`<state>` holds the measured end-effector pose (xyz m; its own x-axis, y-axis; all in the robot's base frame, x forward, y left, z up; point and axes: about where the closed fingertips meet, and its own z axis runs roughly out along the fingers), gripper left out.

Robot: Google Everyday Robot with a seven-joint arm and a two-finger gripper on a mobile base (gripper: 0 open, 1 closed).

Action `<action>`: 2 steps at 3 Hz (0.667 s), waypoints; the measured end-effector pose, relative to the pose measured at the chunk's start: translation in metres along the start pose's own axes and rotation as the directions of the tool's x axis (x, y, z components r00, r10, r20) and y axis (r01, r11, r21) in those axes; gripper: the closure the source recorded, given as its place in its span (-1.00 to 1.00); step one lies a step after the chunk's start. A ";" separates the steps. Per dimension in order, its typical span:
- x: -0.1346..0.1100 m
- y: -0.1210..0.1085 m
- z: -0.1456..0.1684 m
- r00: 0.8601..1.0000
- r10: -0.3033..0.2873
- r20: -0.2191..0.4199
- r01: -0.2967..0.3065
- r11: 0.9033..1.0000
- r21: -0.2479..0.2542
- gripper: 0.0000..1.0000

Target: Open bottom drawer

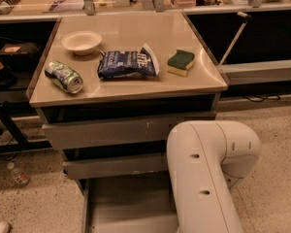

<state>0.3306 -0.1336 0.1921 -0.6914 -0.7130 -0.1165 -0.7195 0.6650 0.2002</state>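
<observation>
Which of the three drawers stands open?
The bottom drawer: its tray shows; top drawer and middle drawer show only fronts. The gripper is out of view.

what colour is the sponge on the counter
The sponge is green on top, yellow below; the camera view shows it. The tool is out of view.

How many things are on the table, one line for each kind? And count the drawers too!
bowl: 1
can: 1
chip bag: 1
sponge: 1
drawers: 3 (top drawer, middle drawer, bottom drawer, pulled out)
Total: 7
The gripper is not in view; the white arm runs off the bottom edge.
</observation>
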 end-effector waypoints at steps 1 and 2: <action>0.000 0.000 0.000 1.000 0.000 0.000 0.000 1.000 0.000 -1.00; 0.000 0.000 0.000 1.000 0.000 0.000 0.000 1.000 0.000 -1.00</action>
